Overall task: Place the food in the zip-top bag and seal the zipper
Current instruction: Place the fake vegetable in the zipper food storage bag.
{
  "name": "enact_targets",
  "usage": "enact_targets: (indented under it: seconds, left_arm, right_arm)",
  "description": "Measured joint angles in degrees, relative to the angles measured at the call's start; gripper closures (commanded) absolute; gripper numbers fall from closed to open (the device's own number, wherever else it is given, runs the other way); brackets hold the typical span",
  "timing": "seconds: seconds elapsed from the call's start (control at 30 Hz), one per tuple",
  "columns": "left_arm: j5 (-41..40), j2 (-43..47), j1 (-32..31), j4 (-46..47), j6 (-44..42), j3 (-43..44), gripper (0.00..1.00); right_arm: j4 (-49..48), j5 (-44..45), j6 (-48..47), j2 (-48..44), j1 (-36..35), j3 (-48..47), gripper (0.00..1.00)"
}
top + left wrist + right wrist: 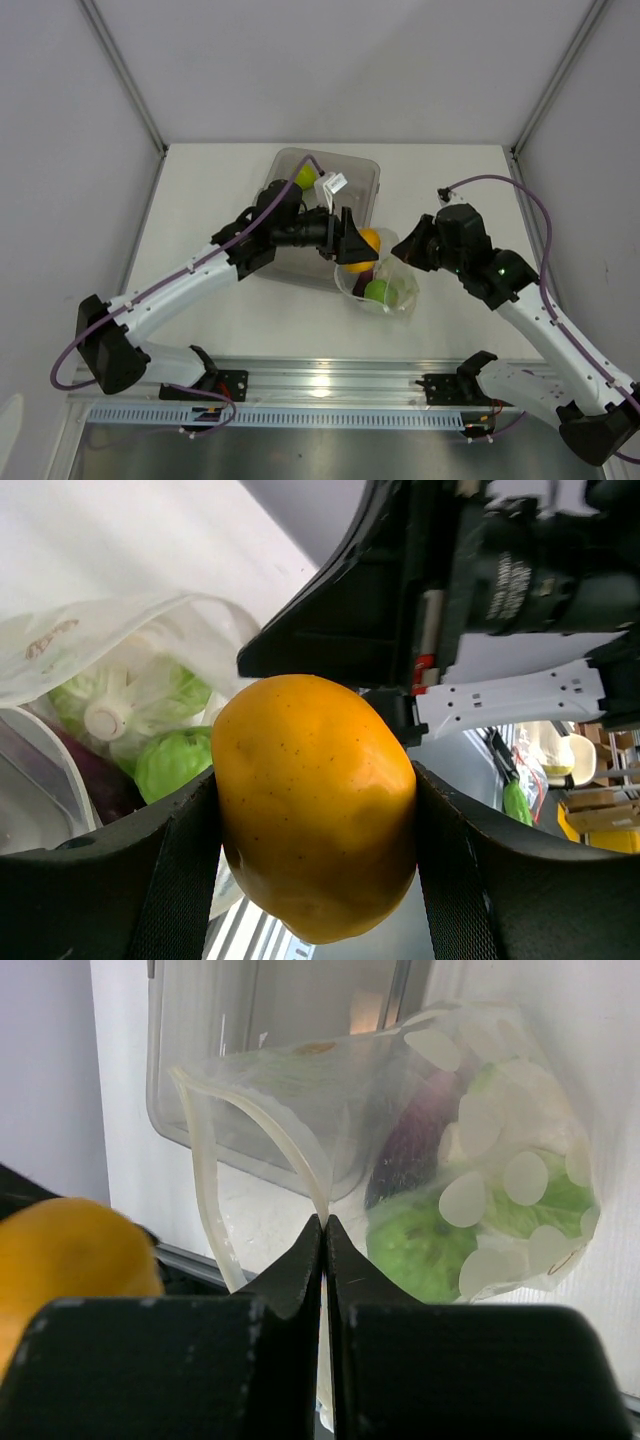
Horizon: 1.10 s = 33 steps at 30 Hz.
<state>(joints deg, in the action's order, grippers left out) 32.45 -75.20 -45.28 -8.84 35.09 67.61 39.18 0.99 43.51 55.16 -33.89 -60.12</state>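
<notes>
Clamped in left tool (315,865): orange fruit (310,780), hovering at zip-top bag (480,1110) mouth, near-right of tray (368,175). Right tool (323,1260) pinched tight on bag lip, propping mouth. Risk of thin lip slipping, mouth collapsing, fruit dropping onto table (200,200).

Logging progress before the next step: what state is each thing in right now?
left gripper: shut on orange fruit
right gripper: shut on zip-top bag rim
zip-top bag: mouth open
zipper: unsealed
orange fruit: outside the bag
green fruit: inside bag
eggplant piece: inside bag
cauliflower piece: inside bag
second green fruit: in tray
</notes>
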Motion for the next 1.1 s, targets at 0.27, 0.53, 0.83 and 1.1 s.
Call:
enact_targets:
  seconds: [0.27,0.53,0.83,1.1]
  left_arm:
    - [-8.5,-2.2,-1.7,-5.5,0.0,0.0,0.81]
    - [-13.0,-5.8,-2.3,-6.8,0.9,0.5,0.39]
    - [-16.7,-8.5,-3.0,-9.2,-0.4,3.3,0.01]
    - [-20.0,-6.8,-3.7,-7.8,-1.1,3.4,0.01]
  right_arm:
    - [0.2,0.0,0.0,-0.4,0.0,-1.9,1.0]
    - [0.5,0.0,0.2,-1.6,0.0,-2.0,1.0]
    - [2.4,0.0,0.4,-3.0,0.0,-2.0,1.0]
    - [2.6,0.0,0.5,-3.5,0.0,-2.0,1.0]
